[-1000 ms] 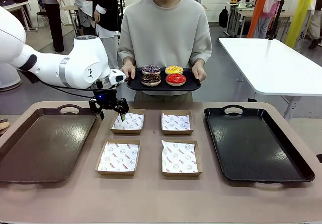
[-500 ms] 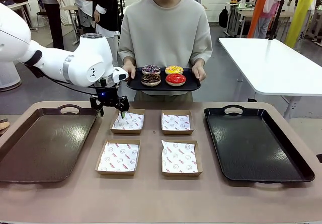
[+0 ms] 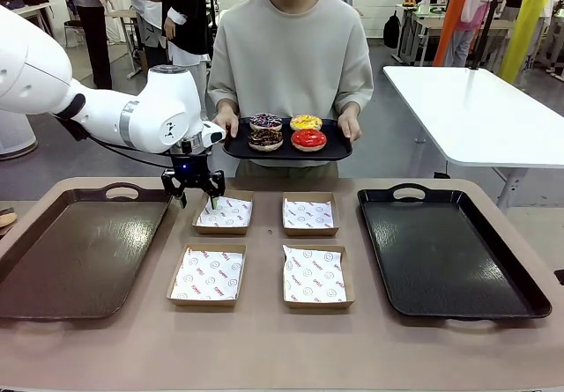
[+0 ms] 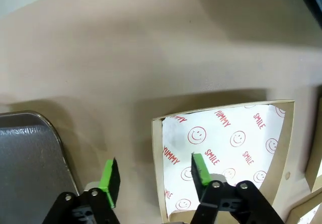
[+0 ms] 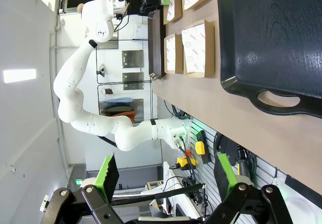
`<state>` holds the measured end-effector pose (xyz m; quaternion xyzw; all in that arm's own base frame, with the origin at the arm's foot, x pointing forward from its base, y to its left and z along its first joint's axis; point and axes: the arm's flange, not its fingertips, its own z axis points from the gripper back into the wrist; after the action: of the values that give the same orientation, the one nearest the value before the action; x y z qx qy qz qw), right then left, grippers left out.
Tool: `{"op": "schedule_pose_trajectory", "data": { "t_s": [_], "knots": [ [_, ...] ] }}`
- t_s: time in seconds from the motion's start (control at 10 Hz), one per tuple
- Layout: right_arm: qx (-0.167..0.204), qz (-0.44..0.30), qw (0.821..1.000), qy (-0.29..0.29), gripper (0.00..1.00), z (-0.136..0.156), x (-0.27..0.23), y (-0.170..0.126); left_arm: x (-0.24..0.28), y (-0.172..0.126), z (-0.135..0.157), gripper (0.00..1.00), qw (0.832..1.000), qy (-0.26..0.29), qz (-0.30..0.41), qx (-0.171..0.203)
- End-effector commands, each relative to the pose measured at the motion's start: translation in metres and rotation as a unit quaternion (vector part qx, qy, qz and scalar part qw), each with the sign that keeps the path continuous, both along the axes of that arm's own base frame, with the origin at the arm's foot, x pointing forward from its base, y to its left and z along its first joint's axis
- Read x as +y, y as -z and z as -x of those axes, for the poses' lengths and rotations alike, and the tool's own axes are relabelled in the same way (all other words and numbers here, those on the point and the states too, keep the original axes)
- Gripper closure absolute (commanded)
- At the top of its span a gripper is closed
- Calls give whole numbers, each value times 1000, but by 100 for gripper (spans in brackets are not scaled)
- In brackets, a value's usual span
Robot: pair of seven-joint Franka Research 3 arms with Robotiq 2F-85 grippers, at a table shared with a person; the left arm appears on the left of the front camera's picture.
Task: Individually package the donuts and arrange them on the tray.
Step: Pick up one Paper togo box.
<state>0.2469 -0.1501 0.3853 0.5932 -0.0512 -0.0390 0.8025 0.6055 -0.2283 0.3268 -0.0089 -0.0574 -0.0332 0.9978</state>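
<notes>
A person at the far side holds a small black tray [image 3: 338,151] with four donuts: sprinkled [image 3: 264,122], yellow [image 3: 305,122], dark chocolate [image 3: 264,139] and red [image 3: 308,139]. My left gripper [image 3: 196,196] is closing on the left rim of the far-left paper-lined box [image 3: 226,213], below and left of the donuts. In the left wrist view that gripper [image 4: 155,176] straddles the box's [image 4: 226,148] wall, with its green pads [image 4: 109,180] closing on it. My right gripper [image 5: 166,172] is open and empty, off the table's right end, facing the black tray [image 5: 271,32].
Three more lined boxes [image 3: 309,214] [image 3: 208,275] [image 3: 315,276] sit mid-table. A large brown tray [image 3: 79,251] lies at the left, a large black tray [image 3: 445,251] at the right. A white table [image 3: 476,110] stands behind at the right.
My left arm has shifted a little to the right and away, its gripper now closing on the far-left box's rim. The person holds the donut tray still.
</notes>
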Motion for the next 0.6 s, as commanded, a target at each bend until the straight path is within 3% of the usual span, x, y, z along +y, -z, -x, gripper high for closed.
{"op": "schedule_pose_trajectory", "data": {
  "t_s": [0.0, 0.2, 0.3, 0.4, 0.5],
  "knots": [
    [-1, -4, 1000, -1, 0, 0, 0, -1, -4, -8, -1, 100, 1000, -18, 1, 3],
    [-1, -4, 1000, -1, 0, 0, 0, -1, -1, -6, -3, 100, 1000, -24, -1, 15],
    [-1, -4, 1000, -1, 0, 0, 0, -1, -1, -5, -3, 92, 1000, -25, 0, 18],
    [-1, -4, 1000, -1, 0, 0, 0, -1, -1, -5, -4, 100, 999, -27, 3, 22],
    [-1, -4, 1000, -1, 0, 0, 0, -1, -1, -5, -4, 100, 999, -27, 5, 24]
  ]
}}
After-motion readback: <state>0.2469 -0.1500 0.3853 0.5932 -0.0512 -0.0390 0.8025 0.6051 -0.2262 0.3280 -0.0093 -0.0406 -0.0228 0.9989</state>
